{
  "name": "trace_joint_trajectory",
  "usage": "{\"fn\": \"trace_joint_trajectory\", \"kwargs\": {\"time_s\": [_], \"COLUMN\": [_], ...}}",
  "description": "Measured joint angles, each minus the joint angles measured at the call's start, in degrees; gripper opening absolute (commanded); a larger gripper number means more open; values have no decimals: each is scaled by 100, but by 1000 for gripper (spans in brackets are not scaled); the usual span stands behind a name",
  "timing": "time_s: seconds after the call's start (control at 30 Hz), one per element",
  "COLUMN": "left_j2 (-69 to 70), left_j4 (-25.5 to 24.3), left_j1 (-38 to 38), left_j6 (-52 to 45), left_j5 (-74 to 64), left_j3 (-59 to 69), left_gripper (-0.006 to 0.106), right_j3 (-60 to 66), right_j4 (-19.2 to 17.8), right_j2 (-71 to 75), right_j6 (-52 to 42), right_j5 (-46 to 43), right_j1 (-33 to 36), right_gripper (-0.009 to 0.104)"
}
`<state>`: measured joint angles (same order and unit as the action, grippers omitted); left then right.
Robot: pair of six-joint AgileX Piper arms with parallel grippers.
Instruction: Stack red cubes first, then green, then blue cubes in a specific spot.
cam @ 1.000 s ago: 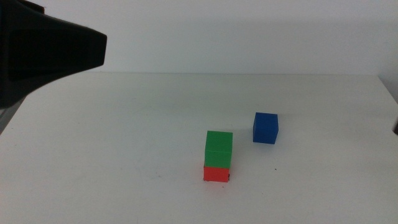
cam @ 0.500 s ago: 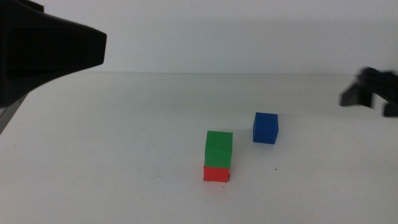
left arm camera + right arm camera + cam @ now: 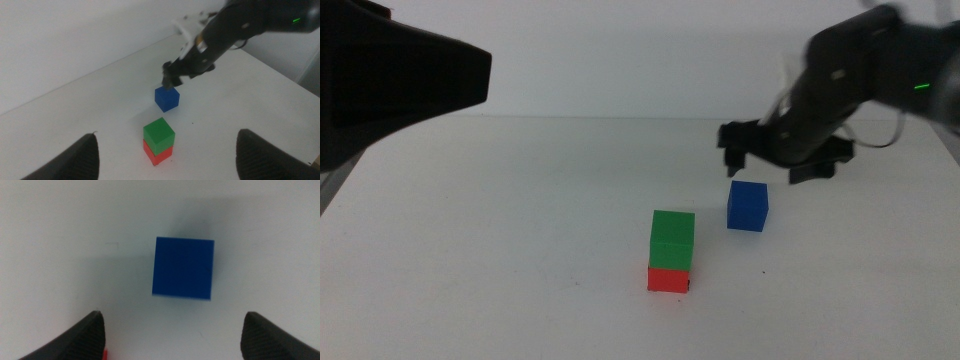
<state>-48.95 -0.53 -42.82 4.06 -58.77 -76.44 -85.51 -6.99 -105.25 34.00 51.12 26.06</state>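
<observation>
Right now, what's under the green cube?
The red cube sits directly under the green cube, on the white table. Its top face is covered, as is any mark beneath it. The blue cube stands apart, with the open right gripper above it.

The right hand [image 3: 765,165] has swung in from the worktop's right edge, where a second ago only its fingers showed, to hang spread wide just above the blue cube [image 3: 747,205].

A bare lab-style test bench: plain white table [image 3: 520,200] against a blank white wall [image 3: 640,60].
</observation>
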Motion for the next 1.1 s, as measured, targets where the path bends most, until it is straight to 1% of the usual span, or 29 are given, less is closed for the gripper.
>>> {"fn": "trace_joint_trajectory", "kwargs": {"time_s": [0.13, 0.37, 0.53, 0.6, 0.7, 0.73, 0.87, 0.93, 0.97, 1.0, 1.1], "left_j2": [0, 0, 0, 0, 0, 0, 0, 0, 0, 0, 0], "left_j4": [0, 0, -10, -10, -21, -21, -21, -21, -21, -21, -21], "left_j1": [0, 0, 0, 0, 0, 0, 0, 0, 0, 0, 0], "left_j6": [0, 0, 0, 0, 0, 0, 0, 0, 0, 0, 0], "left_j5": [0, 0, 0, 0, 0, 0, 0, 0, 0, 0, 0], "left_j3": [0, 0, 0, 0, 0, 0, 0, 0, 0, 0, 0], "left_gripper": [94, 94, 94, 94, 94, 94, 94, 94, 94, 94, 94], "right_j3": [-306, -381, -394, -432, -497, -509, -509, -509, -509, -509, -345], "right_j4": [-282, -689, -730, -730, -829, -889, -1112, -1162, -1177, -1228, -1532], "right_j2": [-568, -1084, -1380, -1503, -1672, -1719, -1845, -1845, -1795, -1729, -1187], "right_j6": [476, 911, 984, 989, 1010, 1055, 1230, 1265, 1282, 1284, 1339], "right_j5": [0, -70, -433, -522, -626, -658, -755, -767, -746, -706, -449], "right_j1": [54, 65, 65, 65, 65, 65, 65, 65, 65, 80, 282], "right_gripper": [93, 93, 93, 91, 80, 73, 35, 21, 17, 15, 16]}}
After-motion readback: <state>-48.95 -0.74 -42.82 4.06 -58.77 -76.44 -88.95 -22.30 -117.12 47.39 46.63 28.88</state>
